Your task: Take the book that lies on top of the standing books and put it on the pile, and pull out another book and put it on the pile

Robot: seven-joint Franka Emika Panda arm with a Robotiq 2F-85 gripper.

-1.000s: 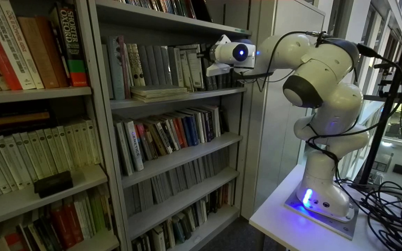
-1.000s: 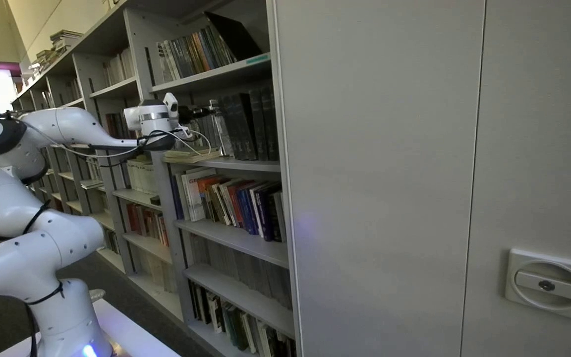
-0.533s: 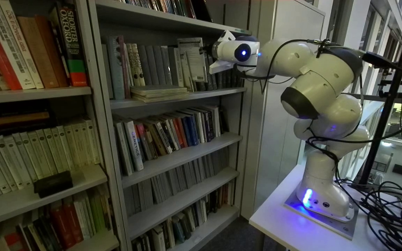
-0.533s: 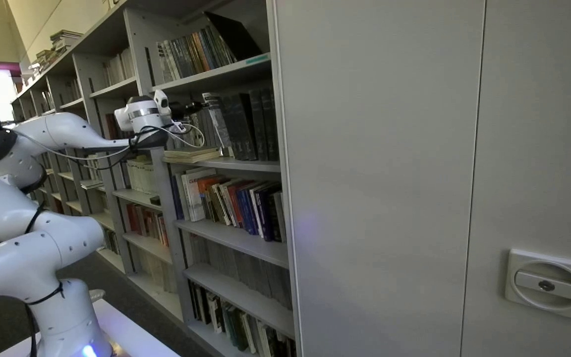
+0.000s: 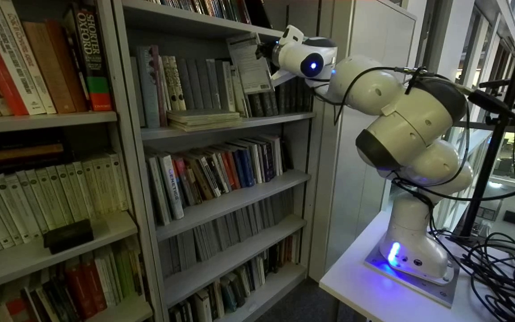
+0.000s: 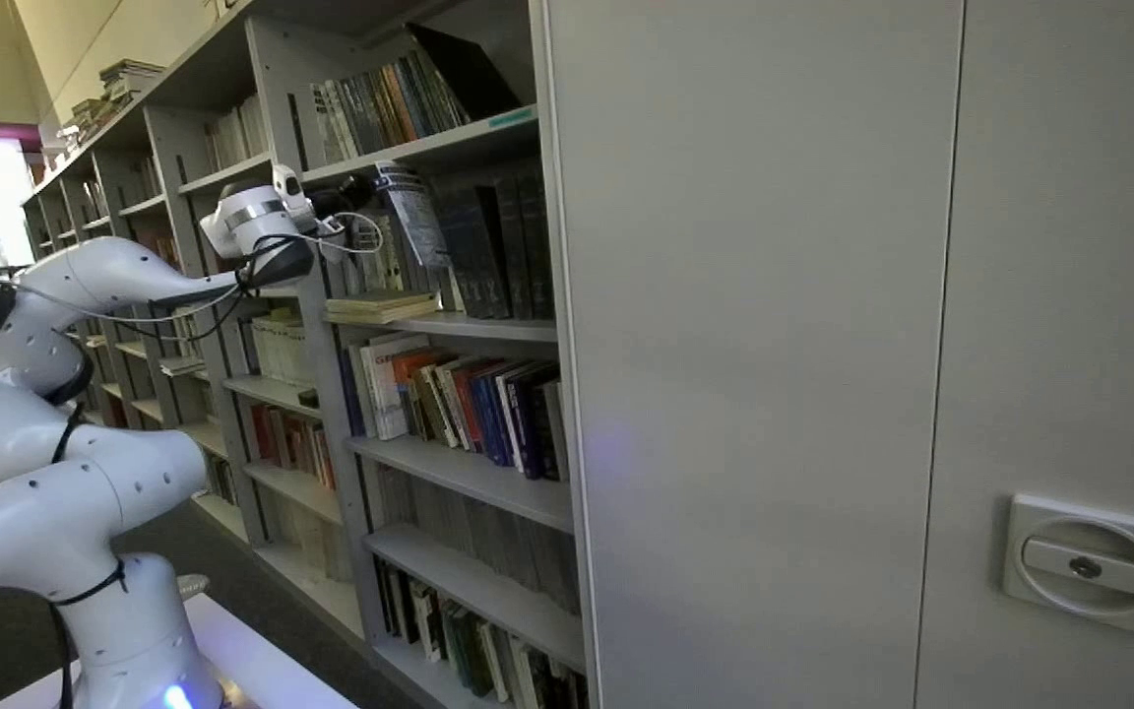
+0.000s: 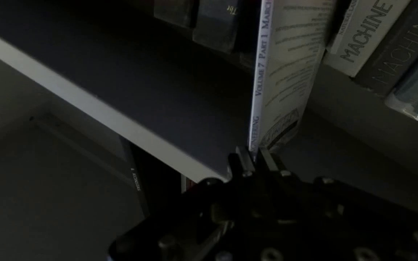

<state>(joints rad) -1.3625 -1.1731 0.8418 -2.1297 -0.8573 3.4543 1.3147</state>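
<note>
My gripper [image 7: 255, 156] is shut on a thin white book [image 7: 292, 65], whose narrow spine runs up from between the fingertips [image 7: 246, 159] in the wrist view. In both exterior views the gripper [image 5: 261, 50] holds the book [image 5: 252, 67] by its upper front edge. The book hangs tilted above the shelf, in front of the standing books [image 5: 199, 82]. It also shows in an exterior view [image 6: 416, 219] below the gripper [image 6: 378, 187]. The pile of thin pale books [image 5: 204, 120] lies flat on the same shelf, lower and to the left in that view.
The shelf board above [image 5: 221, 22] is close over the gripper and the book's top; its pale edge [image 7: 85, 101] shows in the wrist view. Dark thick books [image 5: 289, 99] stand right of the held book. Grey volumes stand behind the pile. A lower shelf [image 5: 239, 194] holds coloured books.
The gripper has lifted and drawn back from the shelf with the book. The book has come up out of the row and now tilts. The pile has not moved.
</note>
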